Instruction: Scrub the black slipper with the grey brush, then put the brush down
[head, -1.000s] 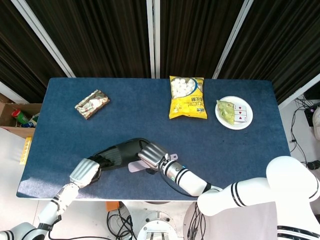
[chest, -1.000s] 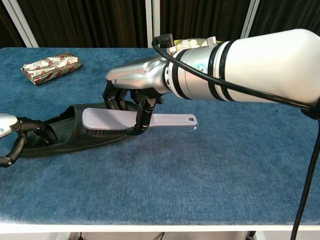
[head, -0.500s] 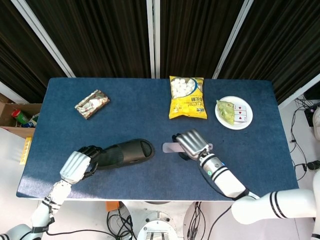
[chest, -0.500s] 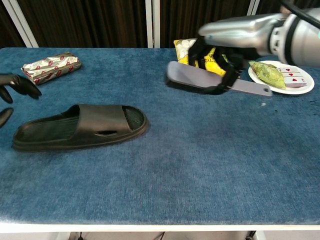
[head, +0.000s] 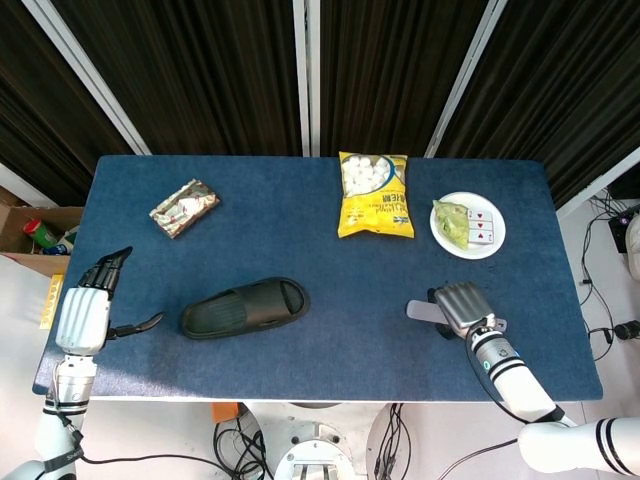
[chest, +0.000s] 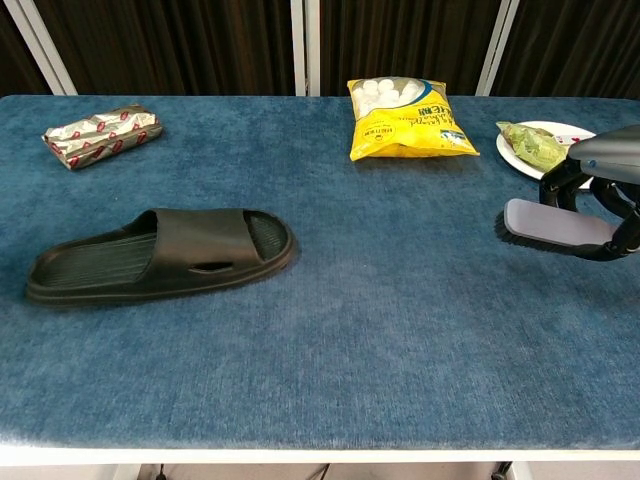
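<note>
The black slipper lies flat on the blue table, front left of centre, with nothing touching it. My right hand grips the grey brush low over the table near the front right, bristles facing down; whether the brush touches the cloth is unclear. My left hand hangs above the table's left end with its fingers apart, holding nothing. It appears only in the head view.
A yellow snack bag lies at the back centre. A white plate with a green packet and cards stands back right. A foil-wrapped packet sits back left. A cardboard box stands left of the table.
My right hand carried the brush off the slipper and far to the right, then lowered it toward the table. My left hand let go of the slipper's heel and withdrew to the table's left end.
</note>
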